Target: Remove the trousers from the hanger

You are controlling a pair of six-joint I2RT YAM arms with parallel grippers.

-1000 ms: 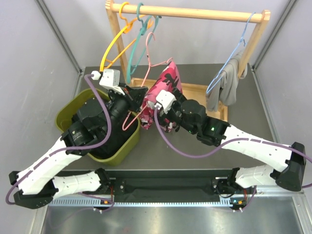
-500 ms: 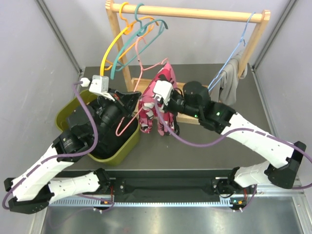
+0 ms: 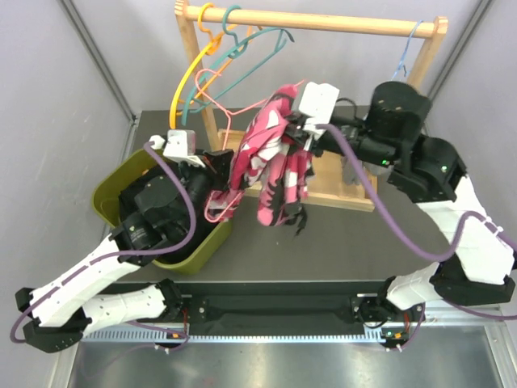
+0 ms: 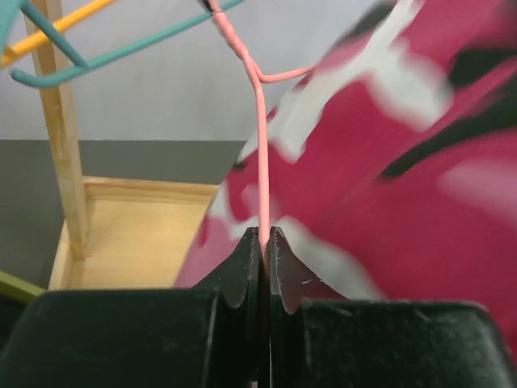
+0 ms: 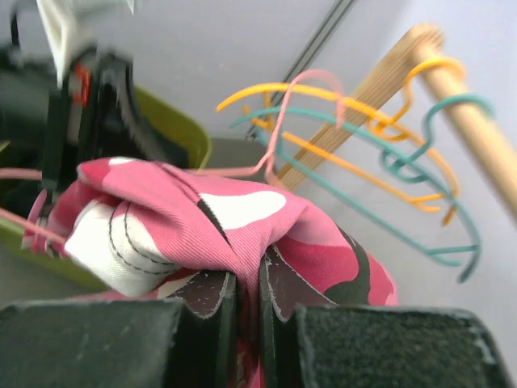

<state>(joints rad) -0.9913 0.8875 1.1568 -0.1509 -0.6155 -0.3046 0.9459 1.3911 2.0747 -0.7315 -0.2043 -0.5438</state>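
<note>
Pink camouflage trousers hang bunched in the air in front of the wooden rack, draped partly over a pink wire hanger. My left gripper is shut on the hanger's thin wire, which runs straight up from between its jaws, with the trousers just to the right. My right gripper is shut on a fold of the trousers, cloth pinched between its jaws, and holds it high. The hanger's hook shows behind the cloth.
A wooden rail carries an orange hanger, a teal hanger and a blue hanger. The rack's wooden base lies behind the trousers. An olive bin sits under the left arm.
My right gripper has shut on the trousers and lifted them up, away from the table. The left gripper keeps its hold on the pink hanger.
</note>
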